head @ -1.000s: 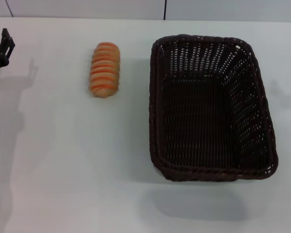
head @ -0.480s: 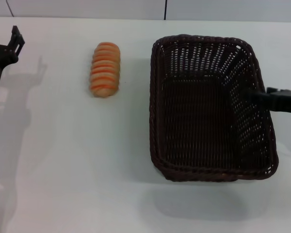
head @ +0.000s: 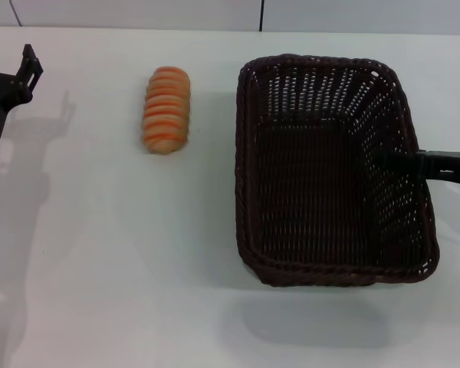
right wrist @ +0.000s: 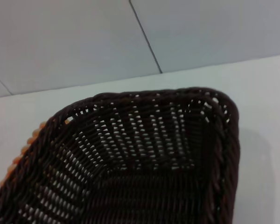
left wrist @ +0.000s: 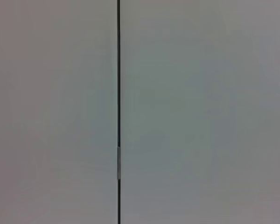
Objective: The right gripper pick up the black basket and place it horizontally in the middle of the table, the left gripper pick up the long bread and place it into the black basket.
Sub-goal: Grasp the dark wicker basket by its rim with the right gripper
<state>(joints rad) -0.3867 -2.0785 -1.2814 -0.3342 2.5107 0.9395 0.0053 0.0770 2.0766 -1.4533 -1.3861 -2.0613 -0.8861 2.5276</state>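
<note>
Reaching in from the robot's right, the right gripper (head: 399,162) now sits at the right-hand rim of the black basket (head: 330,169), its dark tip lying over the sloping wicker wall just inside the braided edge; a second ago no claw showed on that side at all, and half a second ago it stood a little higher and farther out, so it has crept inward along the rim. Whether its fingers are spread or pinched on the weave I cannot tell, since black claw and dark wicker merge. The basket lies lengthwise on the table (head: 100,268), seemingly unmoved, so I judge the grasp is being set and the lift and turn have not begun. Beyond the basket from this claw lies the long bread (head: 166,110), well apart from the rim and untouched. Farthest off, past the bread at the table's left edge, the left gripper (head: 27,67) hangs above the surface, having shifted slightly toward the bread; its finger state is likewise unclear, and it appears to be waiting.
</note>
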